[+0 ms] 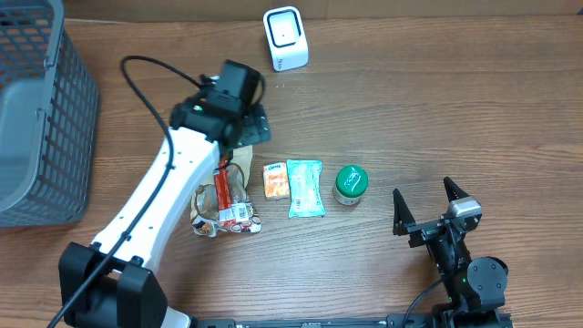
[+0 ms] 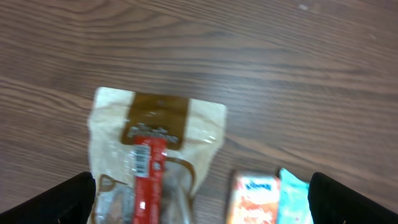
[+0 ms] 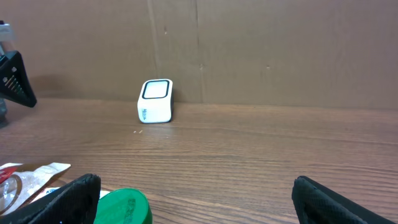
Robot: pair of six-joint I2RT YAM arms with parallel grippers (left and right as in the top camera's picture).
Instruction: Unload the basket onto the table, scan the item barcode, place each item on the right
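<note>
Four items lie in a row mid-table: a tan snack bag (image 1: 219,202) with a red stick pack (image 1: 224,187) on it, an orange packet (image 1: 276,179), a teal packet (image 1: 305,188) and a green-lidded can (image 1: 350,183). The white barcode scanner (image 1: 285,38) stands at the far edge. My left gripper (image 1: 244,130) hovers open above the bag's top end, holding nothing. In the left wrist view the bag (image 2: 155,134), stick pack (image 2: 148,177) and orange packet (image 2: 254,198) lie between its spread fingers (image 2: 73,200). My right gripper (image 1: 427,208) rests open right of the can.
A grey mesh basket (image 1: 41,109) stands at the left edge. The right wrist view shows the scanner (image 3: 155,101) before a cardboard wall, the can's green lid (image 3: 124,208) by the left finger (image 3: 68,200), and bare wood ahead.
</note>
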